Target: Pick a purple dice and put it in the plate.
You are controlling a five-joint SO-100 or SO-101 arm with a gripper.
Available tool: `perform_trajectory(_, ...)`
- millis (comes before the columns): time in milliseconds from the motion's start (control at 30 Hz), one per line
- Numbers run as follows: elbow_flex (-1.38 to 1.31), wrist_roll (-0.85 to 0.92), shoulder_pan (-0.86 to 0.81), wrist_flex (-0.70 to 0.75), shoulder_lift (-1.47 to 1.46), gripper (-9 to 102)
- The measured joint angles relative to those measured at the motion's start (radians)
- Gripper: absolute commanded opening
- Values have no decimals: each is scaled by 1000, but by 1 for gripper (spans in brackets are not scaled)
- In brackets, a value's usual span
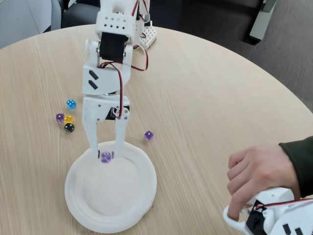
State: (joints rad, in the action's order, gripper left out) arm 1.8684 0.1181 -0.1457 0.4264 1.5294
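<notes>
The white paper plate (132,196) lies near the front of the round wooden table in the fixed view. My white gripper (105,154) reaches down from the arm above to the plate's far rim. Its two fingers open and let go of a tiny purple dice (105,157) between their tips, just over the plate's inner edge. Two other purple dice rest on the table: one (148,135) right of the gripper, one (59,117) in the cluster at the left.
A blue die (71,104), a yellow die (69,119) and a black die (69,128) sit left of the arm. A person's hand (254,176) holds a second white arm's handle (274,215) at the lower right. A white block (148,34) stands behind the arm.
</notes>
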Motion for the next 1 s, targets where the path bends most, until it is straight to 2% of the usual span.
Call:
perform_trajectory(100, 0, -5, 2, 0, 0, 12)
perform_trajectory(133, 0, -8, 2, 0, 0, 1)
perform_trajectory(200, 0, -35, 2, 0, 0, 0)
perform_trajectory(333, 28, -199, 0, 31, 0, 0)
perform_trajectory(467, 114, -350, 2, 149, 74, 0)
perform_trajectory(600, 232, -445, 18, 336, 272, 0)
perform_trajectory(800, 459, -431, 146, 554, 569, 0)
perform_trajectory(900, 584, -399, 166, 578, 676, 0)
perform_trajectory(1000, 721, -255, 163, 580, 775, 0)
